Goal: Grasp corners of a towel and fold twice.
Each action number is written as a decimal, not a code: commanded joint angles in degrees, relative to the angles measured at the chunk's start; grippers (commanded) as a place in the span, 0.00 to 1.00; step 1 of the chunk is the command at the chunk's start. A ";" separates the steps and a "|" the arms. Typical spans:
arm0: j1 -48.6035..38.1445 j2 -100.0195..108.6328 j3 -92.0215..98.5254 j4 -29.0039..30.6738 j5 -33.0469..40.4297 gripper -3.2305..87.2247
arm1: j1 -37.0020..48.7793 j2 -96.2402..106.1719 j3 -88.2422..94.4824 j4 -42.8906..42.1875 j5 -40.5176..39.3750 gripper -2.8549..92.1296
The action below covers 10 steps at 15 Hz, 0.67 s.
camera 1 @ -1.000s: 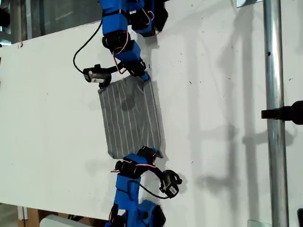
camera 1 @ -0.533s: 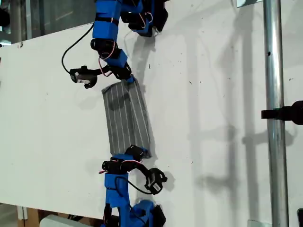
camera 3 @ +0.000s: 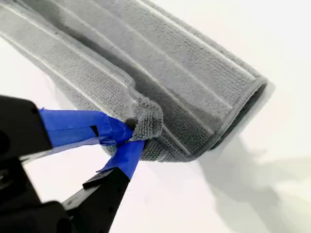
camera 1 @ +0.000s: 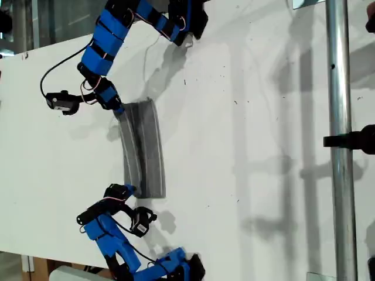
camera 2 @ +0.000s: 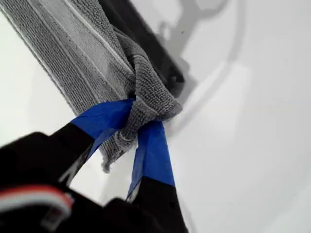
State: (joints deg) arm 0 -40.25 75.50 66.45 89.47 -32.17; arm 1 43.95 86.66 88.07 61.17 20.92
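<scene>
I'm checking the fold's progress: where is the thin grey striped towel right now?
In the exterior view, the thin grey striped towel lies doubled over, left of centre on the white table, stretched between two blue grippers, each pinching a corner.

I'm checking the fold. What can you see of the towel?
The towel is grey terry-like cloth with fine pale stripes running lengthwise. It lies on the white table, doubled over into a narrow, slightly curved band with a rounded fold along one long side. Each end has a corner pinched: one bunched in my first gripper, the other in my second gripper, both with blue-taped fingers.
</scene>
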 commanded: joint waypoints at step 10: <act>1.76 5.45 12.92 -9.76 -6.68 0.00 | -2.29 5.27 10.02 -3.78 2.46 0.03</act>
State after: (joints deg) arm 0 -39.29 77.52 76.20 82.79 -37.27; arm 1 42.45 90.18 97.73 59.06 22.41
